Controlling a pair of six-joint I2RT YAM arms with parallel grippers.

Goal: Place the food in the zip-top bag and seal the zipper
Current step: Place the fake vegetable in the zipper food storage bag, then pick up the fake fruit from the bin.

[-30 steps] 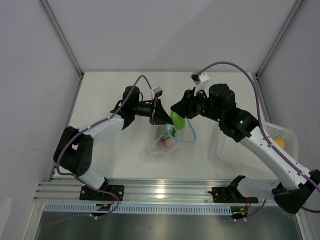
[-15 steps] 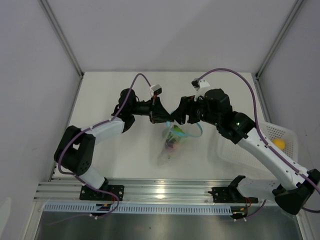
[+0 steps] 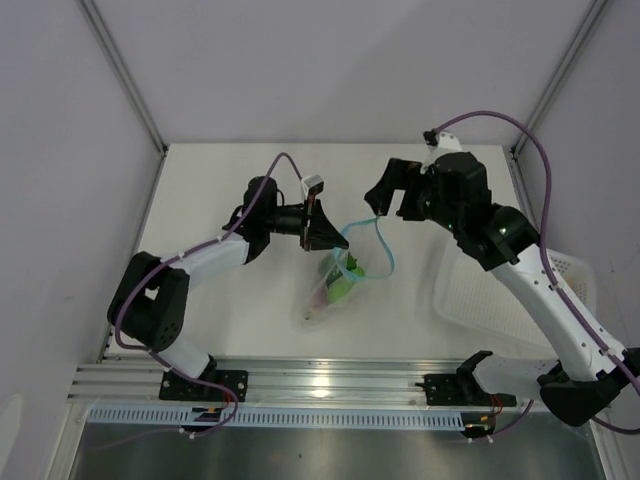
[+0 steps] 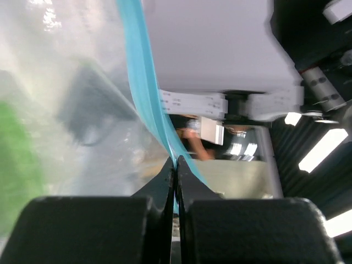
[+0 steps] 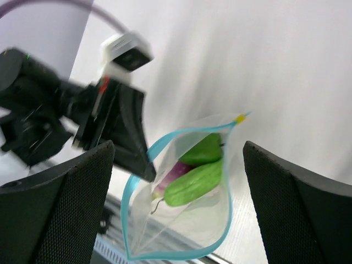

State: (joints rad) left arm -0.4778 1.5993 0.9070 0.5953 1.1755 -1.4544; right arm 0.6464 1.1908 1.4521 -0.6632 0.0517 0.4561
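Note:
The clear zip-top bag (image 3: 318,300) hangs over the table with its mouth wide open. My left gripper (image 3: 328,238) is shut on its light-blue zipper (image 3: 386,252); the left wrist view shows the jaws pinched on the zipper strip (image 4: 144,93). Food lies inside the bag (image 5: 181,231): a dark-green piece (image 5: 206,149), a light-green oval (image 5: 195,181) and a pinkish piece (image 5: 173,173). My right gripper (image 3: 393,205) hovers open and empty above and to the right of the mouth; in its own view the right gripper (image 5: 177,159) looks down into the bag, with the left gripper (image 5: 132,143) at the rim.
A white perforated basket (image 3: 490,300) sits at the table's right edge, under my right arm. An aluminium rail (image 3: 320,385) runs along the near edge, and white walls enclose the table on three sides.
My right gripper opened, let the light-green piece drop into the bag, and drew back to the right. The bag swung slightly in my left gripper's hold.

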